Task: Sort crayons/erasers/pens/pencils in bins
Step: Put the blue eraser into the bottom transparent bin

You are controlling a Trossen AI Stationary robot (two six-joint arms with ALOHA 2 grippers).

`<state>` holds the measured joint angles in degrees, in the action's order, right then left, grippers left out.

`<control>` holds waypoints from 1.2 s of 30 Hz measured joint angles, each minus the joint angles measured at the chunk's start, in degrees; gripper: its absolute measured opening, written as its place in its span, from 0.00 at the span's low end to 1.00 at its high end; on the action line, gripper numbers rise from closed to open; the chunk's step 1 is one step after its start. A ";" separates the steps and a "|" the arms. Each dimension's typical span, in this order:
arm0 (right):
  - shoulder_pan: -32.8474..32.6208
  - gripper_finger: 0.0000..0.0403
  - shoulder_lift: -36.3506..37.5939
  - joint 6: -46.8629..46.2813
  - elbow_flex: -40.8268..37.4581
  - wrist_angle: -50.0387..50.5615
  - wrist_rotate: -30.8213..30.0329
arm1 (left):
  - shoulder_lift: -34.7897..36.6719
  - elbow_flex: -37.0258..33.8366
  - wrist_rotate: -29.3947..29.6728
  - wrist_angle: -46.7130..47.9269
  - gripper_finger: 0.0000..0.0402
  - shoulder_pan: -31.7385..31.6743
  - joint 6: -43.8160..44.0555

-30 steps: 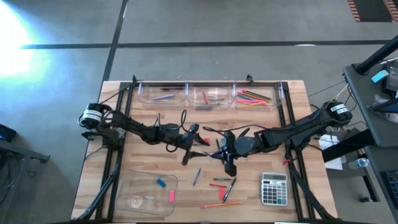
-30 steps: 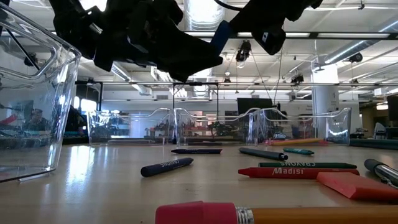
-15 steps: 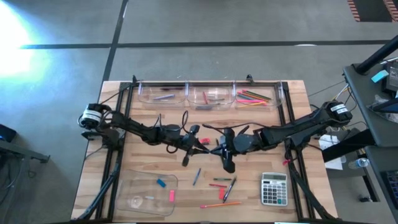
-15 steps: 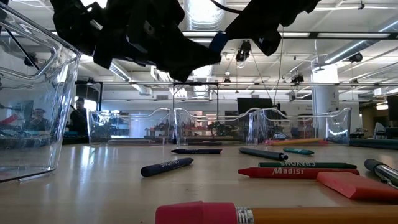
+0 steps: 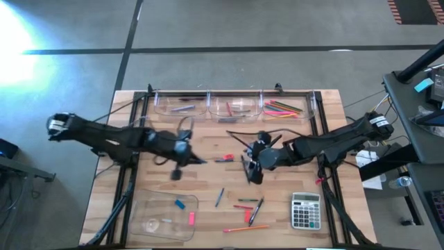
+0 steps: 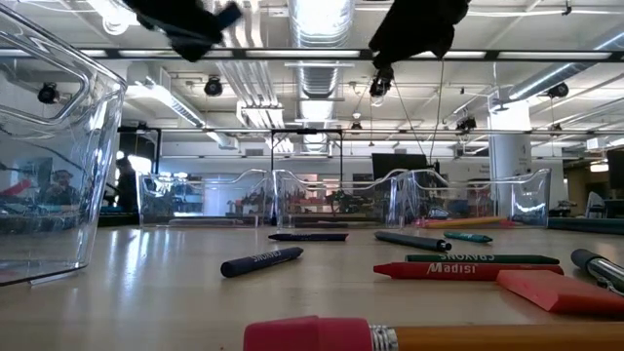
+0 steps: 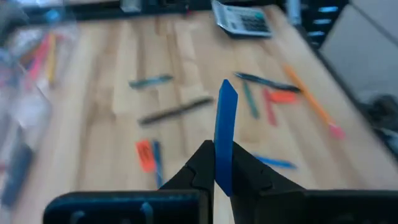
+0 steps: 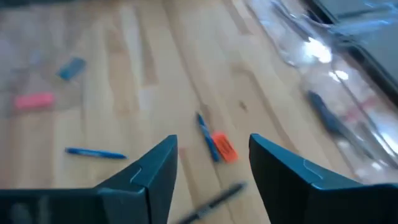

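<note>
My left gripper [image 7: 222, 163] hovers over the table's left middle [image 5: 193, 160], shut on a blue stick [image 7: 225, 124]. My right gripper [image 8: 213, 142] stands open above the table's centre [image 5: 251, 170] with nothing between its fingers. Below it lie a blue pen [image 8: 206, 138] and an orange eraser [image 8: 222, 148]. Loose pens, crayons and a pencil [image 5: 246, 228] lie near the front. Three clear bins [image 5: 234, 105] stand in a row at the far edge. A shallow tray [image 5: 163, 215] at the front left holds a blue eraser [image 5: 180, 204] and a pink eraser [image 5: 191, 218]. My left gripper pinches the blue stick by its near end [image 7: 221, 171] between the two fingers. The stick runs along the fingers and juts well past their tips. The fingers slant down toward the table's right side. The stick is lifted clear of the table.
A grey calculator [image 5: 305, 210] lies at the front right. In the low view a dark blue crayon [image 6: 261, 260], a red crayon [image 6: 458, 270], a green crayon [image 6: 483, 258] and a pink eraser [image 6: 561, 292] lie on the wood. Black frame rails [image 5: 132, 173] run along both sides.
My left gripper has pulled away from my right gripper, going toward the table's left edge and up, to the top of the low view. My right gripper has risen a little above the centre.
</note>
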<state>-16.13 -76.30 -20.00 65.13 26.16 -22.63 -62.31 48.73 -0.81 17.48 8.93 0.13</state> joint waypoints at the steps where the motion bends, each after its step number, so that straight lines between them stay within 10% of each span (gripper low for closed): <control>1: -0.11 0.47 0.01 -0.44 0.55 1.86 -0.93 | 2.24 0.00 0.69 3.09 0.02 1.72 2.12; 7: -0.49 0.48 0.01 -1.10 0.21 1.36 -1.87 | 8.28 -0.06 12.19 15.06 0.01 18.39 16.20; 15: -0.47 0.48 0.01 -1.86 -0.73 0.15 -2.43 | -1.08 0.89 16.59 19.10 0.01 34.68 33.07; 36: -0.49 0.48 0.01 -2.01 -0.80 0.15 -2.50 | -17.55 0.46 4.90 19.19 0.13 34.12 39.95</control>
<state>-16.62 -76.29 -22.01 64.34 26.30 -25.13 -79.85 49.19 4.09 36.67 43.05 40.07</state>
